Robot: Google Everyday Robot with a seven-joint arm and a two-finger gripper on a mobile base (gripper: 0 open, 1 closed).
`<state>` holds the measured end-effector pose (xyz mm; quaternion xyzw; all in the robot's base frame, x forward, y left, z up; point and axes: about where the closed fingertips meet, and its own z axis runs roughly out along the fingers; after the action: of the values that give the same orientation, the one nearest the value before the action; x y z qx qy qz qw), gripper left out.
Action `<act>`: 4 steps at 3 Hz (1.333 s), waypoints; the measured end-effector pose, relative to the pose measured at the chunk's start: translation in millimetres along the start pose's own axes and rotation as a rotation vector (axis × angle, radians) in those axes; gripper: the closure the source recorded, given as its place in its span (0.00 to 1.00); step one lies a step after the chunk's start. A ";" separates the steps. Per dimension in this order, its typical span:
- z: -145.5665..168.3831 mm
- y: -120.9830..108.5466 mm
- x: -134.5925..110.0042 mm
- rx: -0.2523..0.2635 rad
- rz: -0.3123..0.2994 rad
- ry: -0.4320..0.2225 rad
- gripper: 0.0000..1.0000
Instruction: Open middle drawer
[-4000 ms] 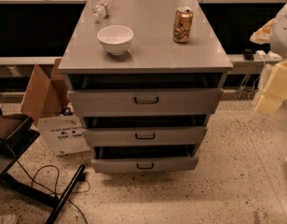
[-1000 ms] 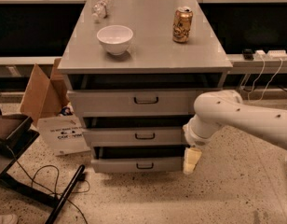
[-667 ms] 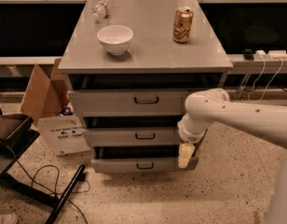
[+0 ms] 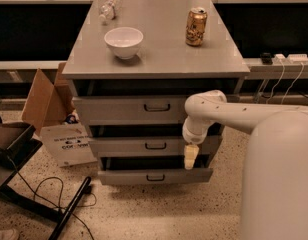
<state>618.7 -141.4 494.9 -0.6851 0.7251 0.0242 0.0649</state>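
The middle drawer (image 4: 124, 146) is the second of three grey drawers in a grey cabinet, with a small dark wire handle (image 4: 155, 145) at its centre. Its front stands about level with the top drawer (image 4: 119, 110) above it. The lowest drawer (image 4: 124, 177) sticks out slightly. My gripper (image 4: 191, 156) hangs pointing down from the white arm (image 4: 204, 109), in front of the right part of the middle drawer. It is to the right of the handle and apart from it.
On the cabinet top (image 4: 159, 54) stand a white bowl (image 4: 123, 41), a gold can (image 4: 196, 26) and a lying clear bottle (image 4: 109, 6). A cardboard box (image 4: 44, 101) and a white carton (image 4: 69, 144) stand left of the cabinet. A black stand (image 4: 24, 204) and cables lie at the lower left.
The arm has come in from the right and moved left across the drawer fronts; the gripper now hangs nearer the middle drawer's handle. The drawers have not moved.
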 end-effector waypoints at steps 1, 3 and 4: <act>23.9 -16.9 -1.9 -0.024 0.012 -0.014 0.00; 54.4 -12.6 13.0 -0.052 0.093 -0.069 0.47; 49.5 -13.7 12.3 -0.052 0.093 -0.069 0.70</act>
<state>634.7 -148.3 445.1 -0.6508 0.7527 0.0694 0.0710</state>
